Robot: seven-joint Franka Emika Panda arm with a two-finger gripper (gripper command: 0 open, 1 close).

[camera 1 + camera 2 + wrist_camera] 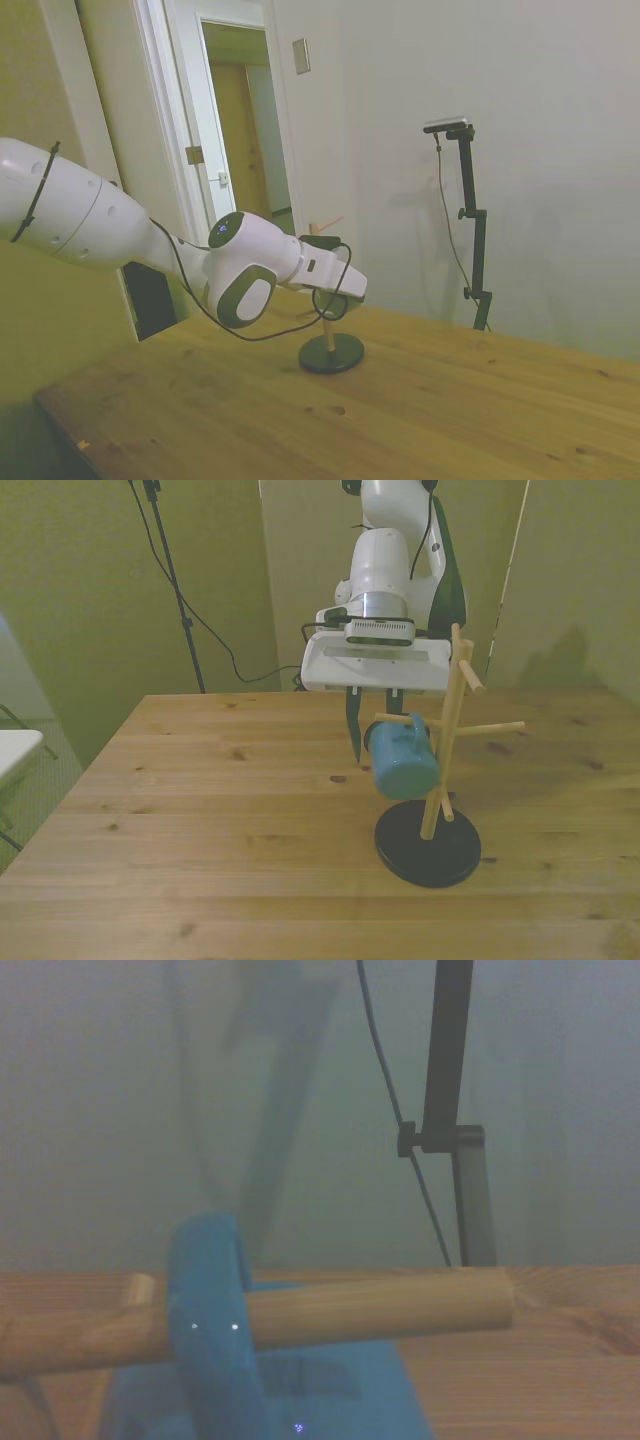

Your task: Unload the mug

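One step of the unloading is under way and none is finished, as far as these views show.

Wooden table (200,810): bare apart from the rack, so there is plenty of room to set the mug down.

White arm (240,270): stretched out low over the table, wrist brought up to the rack from its far side.

Rack (428,852): a round black base and a leaning wooden post with pegs, standing toward the front view's right and nearer the table's near edge than its far one.

Mug (402,765): blue-teal and not yet unloaded. It hangs tilted from a peg on the post's side toward the front view's left, clear of the table and above the base.

Gripper (374,742): hanging just behind the mug, released, with jaws standing apart. One dark finger (354,730) reaches down just beside the mug's flank on the front view's left; the other is mostly hidden behind the mug. Contact cannot be made out.

Peg (400,1308): seen close in the wrist view, passing straight through the mug's handle (205,1300), with a good length of wood beyond the loop.

Judged remaining: close on the mug, slide the handle along and off the peg's free end, carry it clear of the rack, and set it on the table.
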